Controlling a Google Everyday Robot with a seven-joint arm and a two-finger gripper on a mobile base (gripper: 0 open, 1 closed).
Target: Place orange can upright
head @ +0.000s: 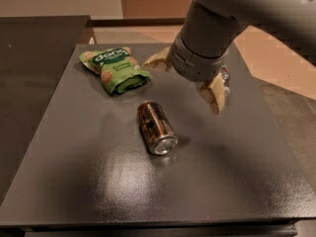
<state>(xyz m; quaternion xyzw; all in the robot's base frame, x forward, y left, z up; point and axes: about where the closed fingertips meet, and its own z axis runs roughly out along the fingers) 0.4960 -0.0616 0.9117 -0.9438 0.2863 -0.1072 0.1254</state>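
The orange can (157, 127) lies on its side near the middle of the dark grey table (74, 172), with its silver end facing the front. My gripper (185, 78) hangs above the table just behind and to the right of the can, not touching it. Its two tan fingers are spread wide: one fingertip (154, 61) points left toward the snack bag, the other (215, 97) points down to the right of the can. The gripper holds nothing.
A green snack bag (114, 68) lies at the back left of the table. A clear plastic water bottle (225, 79) lies behind my gripper, mostly hidden by it. Tan floor shows beyond the table's right edge.
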